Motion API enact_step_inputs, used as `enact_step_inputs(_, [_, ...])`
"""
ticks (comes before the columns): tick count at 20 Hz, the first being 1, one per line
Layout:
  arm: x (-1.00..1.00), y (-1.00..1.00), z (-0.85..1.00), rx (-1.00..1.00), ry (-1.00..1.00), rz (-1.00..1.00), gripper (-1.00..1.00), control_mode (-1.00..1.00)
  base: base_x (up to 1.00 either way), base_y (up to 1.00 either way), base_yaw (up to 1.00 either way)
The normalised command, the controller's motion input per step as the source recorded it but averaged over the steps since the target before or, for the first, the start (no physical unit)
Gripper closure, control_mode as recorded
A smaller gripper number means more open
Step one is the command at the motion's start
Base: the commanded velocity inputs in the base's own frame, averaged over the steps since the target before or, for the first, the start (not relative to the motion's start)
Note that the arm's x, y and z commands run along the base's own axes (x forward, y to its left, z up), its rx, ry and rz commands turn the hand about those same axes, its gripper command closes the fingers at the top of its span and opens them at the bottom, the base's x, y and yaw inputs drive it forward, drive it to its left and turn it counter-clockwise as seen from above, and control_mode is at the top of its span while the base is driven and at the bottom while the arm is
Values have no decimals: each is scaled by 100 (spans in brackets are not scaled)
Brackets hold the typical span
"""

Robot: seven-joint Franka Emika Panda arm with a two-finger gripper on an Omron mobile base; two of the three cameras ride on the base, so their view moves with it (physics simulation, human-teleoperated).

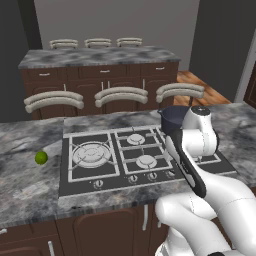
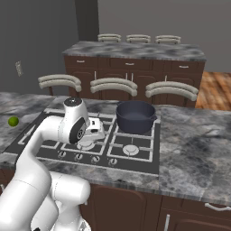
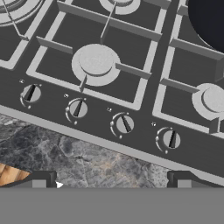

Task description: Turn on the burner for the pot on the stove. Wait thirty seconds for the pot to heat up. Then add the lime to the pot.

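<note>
Black stove (image 3: 131, 52), round silver caps, marbled counter (image 3: 78, 159).

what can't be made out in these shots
- Pot: inside too dark in the right base view; arm covers its lower part in the left base view; cut off by the hand view's corner.
- Knobs: markings too small to read.
- Hand: just fingertips at the hand view's bottom edge.

Three pale-backed stools (image 1: 121, 95) line the grey marble counter (image 1: 27, 185), a second island (image 1: 100, 56) behind.
</note>
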Motion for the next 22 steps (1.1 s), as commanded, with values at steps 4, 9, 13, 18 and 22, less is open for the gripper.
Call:
enact_step_inputs(4, [0, 0, 0, 0, 0, 0, -100, -100, 0, 0, 0])
enact_step_inputs(9, [0, 0, 0, 0, 0, 0, -100, -100, 0, 0, 0])
enact_step_inputs(13, [0, 0, 0, 0, 0, 0, -100, -100, 0, 0, 0])
enact_step_inputs(18, [0, 0, 0, 0, 0, 0, -100, -100, 0, 0, 0])
enact_step_inputs(22, [0, 0, 0, 0, 0, 0, -100, -100, 0, 0, 0])
